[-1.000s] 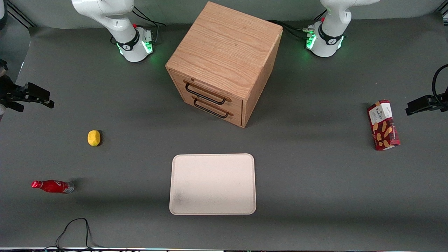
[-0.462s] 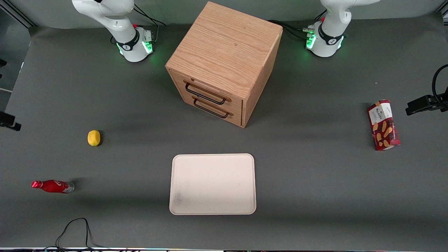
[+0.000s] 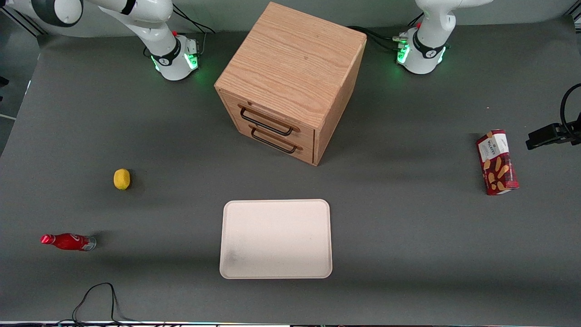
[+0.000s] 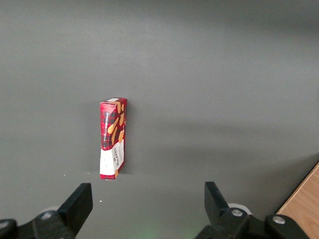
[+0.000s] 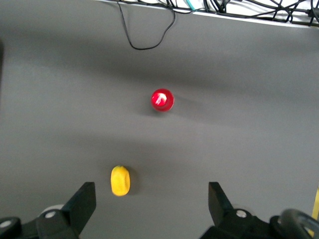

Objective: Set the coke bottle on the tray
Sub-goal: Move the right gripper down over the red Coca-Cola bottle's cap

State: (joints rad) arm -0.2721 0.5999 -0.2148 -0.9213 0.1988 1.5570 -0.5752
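The claw (image 5: 152,205) is hanging high over the working arm's end of the gray table (image 3: 408,236), looking straight down, and its two black fingers (image 5: 83,200) are standing wide apart with nothing between them. It is not showing in the front view at all; only the wrist camera is catching it. Below it, the coke bottle (image 5: 162,99) is standing upright on the table, showing the wrist camera its round red cap. In the front view the coke bottle (image 3: 68,241) is sitting in the lower part of the frame, out toward the working arm's end of the table and well apart from the tray (image 3: 276,238). The tray is lying flat in the lower middle of the frame, carrying nothing. A lemon (image 3: 121,179) is resting farther from the front camera than the bottle, apart from it; the wrist camera is showing the lemon (image 5: 120,180) closer to the claw than the bottle. A wooden cabinet (image 3: 290,81) with two drawers is filling the upper middle of the frame, farther from the front camera than the tray. A red biscuit box (image 3: 497,162) is lying toward the parked arm's end of the table. A black cable (image 3: 97,299) is looping along the table's lower edge, nearer the front camera than the bottle.
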